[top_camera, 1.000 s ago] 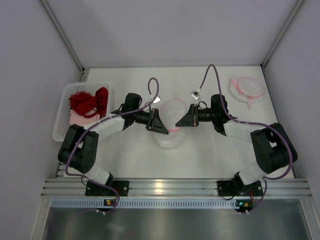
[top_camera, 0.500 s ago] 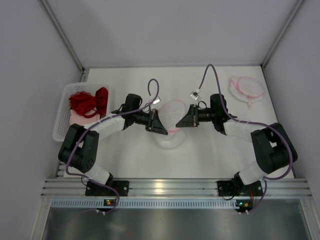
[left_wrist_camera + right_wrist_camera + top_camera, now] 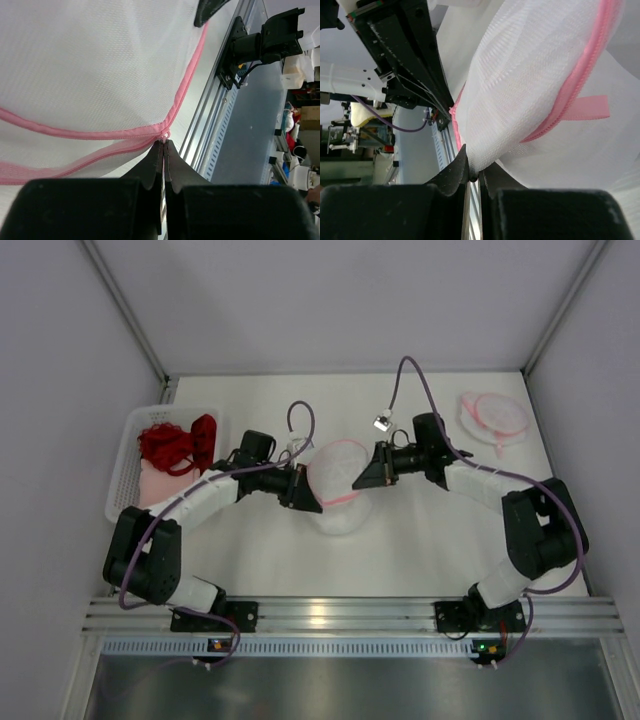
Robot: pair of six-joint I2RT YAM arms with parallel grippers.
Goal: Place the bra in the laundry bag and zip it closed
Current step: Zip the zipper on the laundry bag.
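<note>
A white mesh laundry bag (image 3: 340, 502) with a pink zipper (image 3: 345, 498) sits mid-table, held up between both grippers. My left gripper (image 3: 304, 489) is shut on the pink zipper pull (image 3: 165, 135) at the bag's left side, where the zipper (image 3: 95, 134) runs off to the left. My right gripper (image 3: 364, 474) is shut on a fold of the bag's mesh (image 3: 520, 85) at its right side, next to the pink zipper (image 3: 580, 85). Red garments (image 3: 180, 443) lie in a white basket (image 3: 122, 472) at the left. I cannot tell what is inside the bag.
A second white mesh bag with pink trim (image 3: 492, 417) lies at the back right. A pale pink garment (image 3: 160, 480) lies in the basket under the red ones. Enclosure walls stand left, right and behind. An aluminium rail (image 3: 340, 615) runs along the near edge.
My left gripper has pulled slightly left with the zipper pull. My right gripper has stayed about in place. The bag's upper part stands tauter between them.
</note>
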